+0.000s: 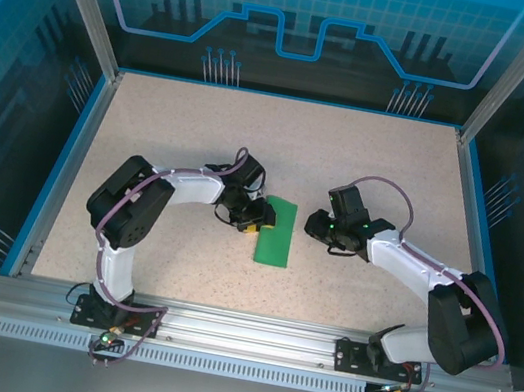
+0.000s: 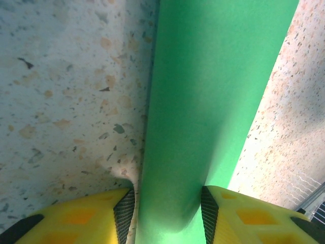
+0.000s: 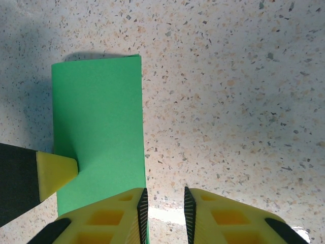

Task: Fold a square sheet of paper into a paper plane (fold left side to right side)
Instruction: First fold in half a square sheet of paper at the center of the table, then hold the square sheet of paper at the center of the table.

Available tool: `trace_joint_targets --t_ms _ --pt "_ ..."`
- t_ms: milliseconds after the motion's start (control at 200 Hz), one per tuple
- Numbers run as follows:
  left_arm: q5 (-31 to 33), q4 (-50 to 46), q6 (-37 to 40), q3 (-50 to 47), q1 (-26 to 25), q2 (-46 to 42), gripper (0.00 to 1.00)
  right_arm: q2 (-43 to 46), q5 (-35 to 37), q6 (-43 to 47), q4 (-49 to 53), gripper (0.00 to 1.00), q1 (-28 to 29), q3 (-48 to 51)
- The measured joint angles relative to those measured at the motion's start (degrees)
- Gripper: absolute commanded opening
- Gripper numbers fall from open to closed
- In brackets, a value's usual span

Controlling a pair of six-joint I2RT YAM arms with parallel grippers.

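Observation:
The square sheet of paper (image 1: pixel 276 234) lies on the table as a narrow bright green rectangle, folded lengthwise. My left gripper (image 1: pixel 256 219) is at its upper left edge. In the left wrist view the green paper (image 2: pixel 203 101) runs up through the gap of the left gripper (image 2: pixel 167 213); the jaws stand apart, the right pad touches the paper and a sliver of table shows by the left pad. My right gripper (image 1: pixel 317 228) hovers just right of the sheet. Its jaws (image 3: pixel 164 213) are slightly apart over bare table beside the paper's (image 3: pixel 96 122) right edge. A left fingertip (image 3: pixel 58 170) rests on the sheet.
The speckled tabletop (image 1: pixel 202 135) is bordered by a blue rim (image 1: pixel 70 162) and an aluminium rail (image 1: pixel 238 329) at the near edge. Dark, blue-patterned enclosure walls rise behind and at both sides.

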State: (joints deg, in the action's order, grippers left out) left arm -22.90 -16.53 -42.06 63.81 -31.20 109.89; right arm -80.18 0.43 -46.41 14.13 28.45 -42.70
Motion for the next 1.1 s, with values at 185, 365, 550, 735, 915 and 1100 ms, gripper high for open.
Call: trace_joint_targets --t_ms 185,365,550,735,915,1100 --pt "0.8 -0.9 -0.2 0.7 -0.4 0.3 0.46 0.1 -0.3 0.0 0.0 0.28 0.0 0.0" --pt "0.9 -1.4 -0.7 1.1 -0.4 0.5 0.46 0.1 -0.9 0.0 0.0 0.28 0.0 0.0" --pt "1.2 -1.7 -1.1 1.3 -0.5 0.6 0.46 0.1 -1.4 0.0 -0.1 0.28 0.0 0.0" --pt "1.2 -1.7 -1.4 1.3 -0.5 0.6 0.46 -0.1 -3.1 0.0 -1.2 0.26 0.0 0.0" --pt "1.3 -1.7 -1.4 1.3 -0.5 0.6 0.45 -1.9 -4.9 -0.3 -2.7 0.26 0.0 0.0" --pt "1.3 -1.8 -1.4 1.4 -0.5 0.7 0.46 -4.2 -6.3 -0.7 -3.5 0.22 0.3 0.0"
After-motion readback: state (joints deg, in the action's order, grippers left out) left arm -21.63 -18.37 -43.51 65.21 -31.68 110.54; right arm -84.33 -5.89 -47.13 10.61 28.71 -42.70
